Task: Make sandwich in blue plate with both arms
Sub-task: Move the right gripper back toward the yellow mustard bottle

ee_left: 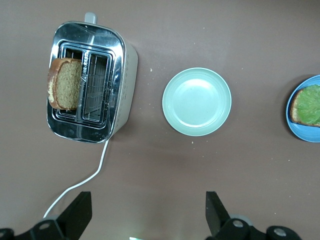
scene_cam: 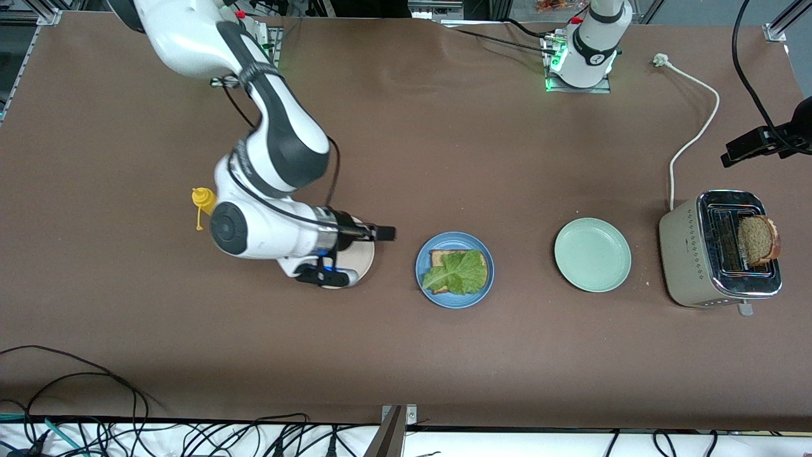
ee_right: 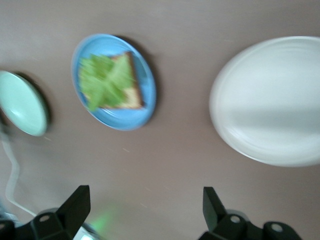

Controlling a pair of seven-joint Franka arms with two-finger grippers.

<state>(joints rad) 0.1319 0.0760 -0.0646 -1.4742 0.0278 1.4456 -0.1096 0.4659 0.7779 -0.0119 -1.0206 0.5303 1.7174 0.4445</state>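
The right gripper, left of centre in the front view, hangs with its fingers spread wide and nothing between them, over the table at the edge of the cream-white plate, which the arm mostly covers. The blue plate sits at the centre of that frame, just beside the gripper toward the left arm's end. On it lies one bread slice topped with a ruffled lettuce leaf.

The left gripper waits, fingers far apart and empty, above bare table near the toaster. A second bread slice stands in a toaster slot at the upper left of the left wrist view; the mint-green plate lies between toaster and blue plate.

A yellow bottle stands beside the right arm. No readable writing shows.
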